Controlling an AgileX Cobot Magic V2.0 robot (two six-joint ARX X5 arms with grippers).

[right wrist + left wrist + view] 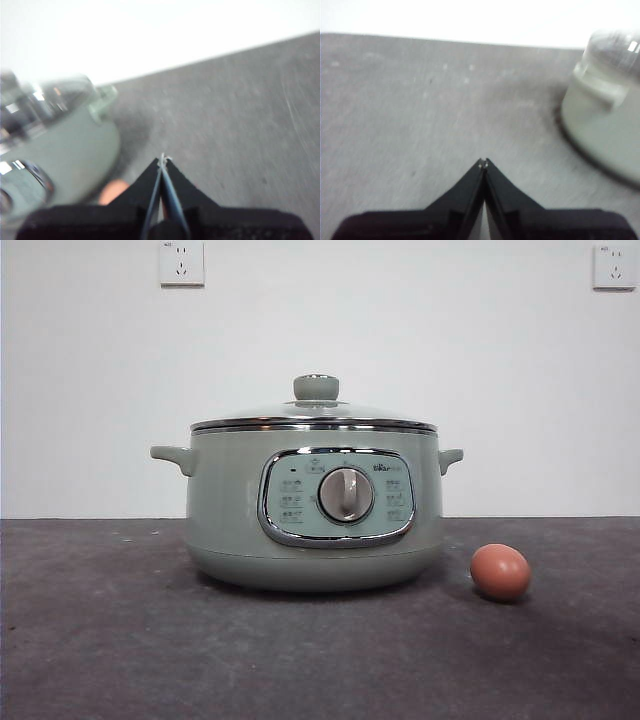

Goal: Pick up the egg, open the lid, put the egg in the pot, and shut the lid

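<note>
Right gripper [162,159]: jaws pressed together, holding nothing, above bare table with the egg [114,192] partly hidden just beside and below its black body. Left gripper [483,162]: jaws likewise closed and empty, over open table, the pot [606,135] off to one side and well apart. Both wrist views are blurred, so the exact height of either gripper above the surface cannot be judged.

Task items, front view: the egg [500,572] lies on the dark table [100,640] near the pot [314,508], close to one stubby handle but not touching the body. The lid [315,418] sits seated on the rim, its knob upright. No step of the task appears done.

Risks, as judged:
- The egg is round and smooth; a closed or off-centre approach would likely push it rolling rather than seat it between the jaws.
- Excess squeeze could crack the shell.
- A descent on the pot side risks striking the handle.

Clearance: open table lies in front of the egg and on its side away from the pot; the lid knob is unobstructed from above.
</note>
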